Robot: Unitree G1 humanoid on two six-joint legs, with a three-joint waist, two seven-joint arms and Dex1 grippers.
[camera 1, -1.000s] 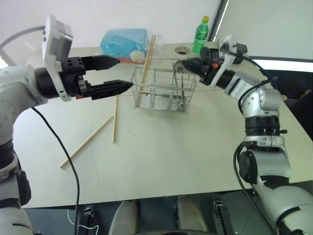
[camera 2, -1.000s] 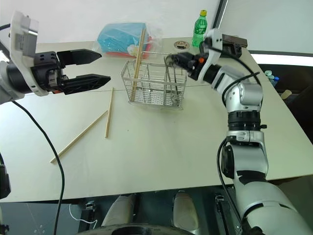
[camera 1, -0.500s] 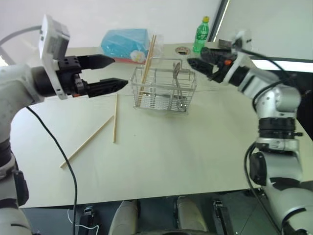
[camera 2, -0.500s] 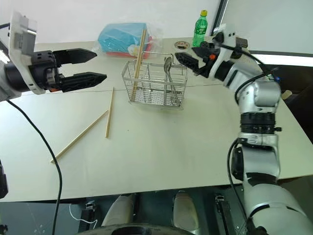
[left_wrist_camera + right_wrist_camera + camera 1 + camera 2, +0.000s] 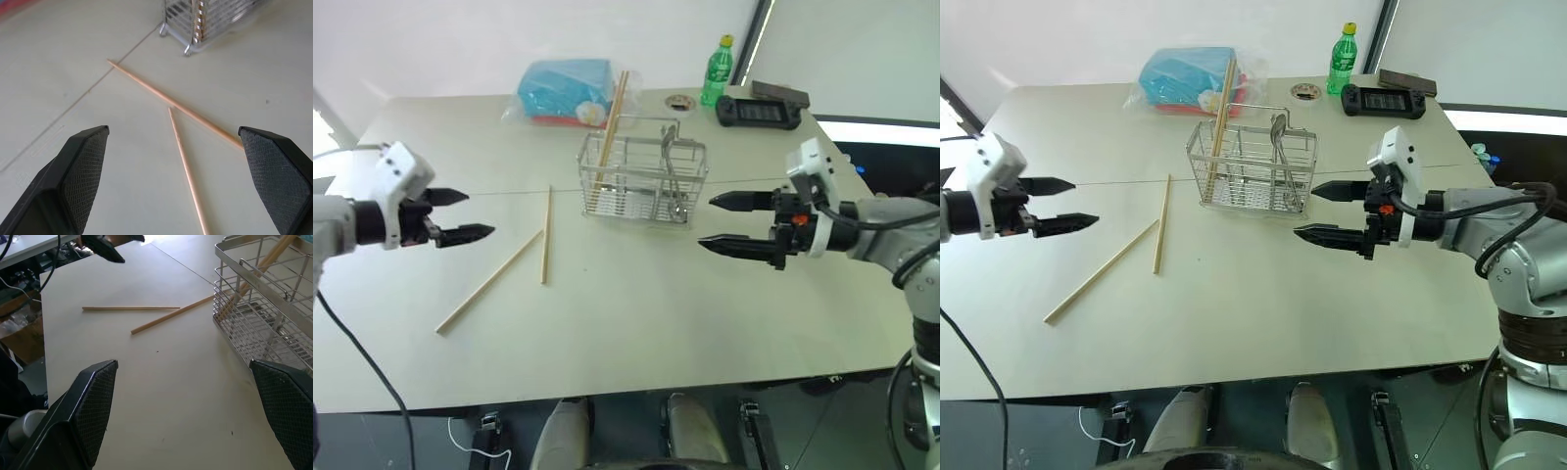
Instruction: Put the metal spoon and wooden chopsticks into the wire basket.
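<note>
The wire basket [image 5: 641, 186] stands at mid-table. The metal spoon [image 5: 1278, 127] stands inside it, bowl up, near its right end. At its left end wooden chopsticks [image 5: 613, 117] lean out of the top. Two more chopsticks lie on the table left of the basket, one [image 5: 546, 235] nearly straight and one [image 5: 489, 282] slanted; they also show in the left wrist view [image 5: 171, 105]. My left gripper [image 5: 480, 214] hovers open at the far left, beyond those sticks. My right gripper [image 5: 705, 222] is open and empty, a little right of the basket and nearer to me.
A blue plastic-wrapped packet [image 5: 563, 83] lies behind the basket. A green bottle [image 5: 714, 69], a small round item [image 5: 678, 100] and a black handheld console [image 5: 759, 110] sit at the back right. The table's front edge runs well on my side of both grippers.
The right gripper opened, left the spoon in the basket and drew back toward me. The left gripper sank and swung out to the left, away from the basket.
</note>
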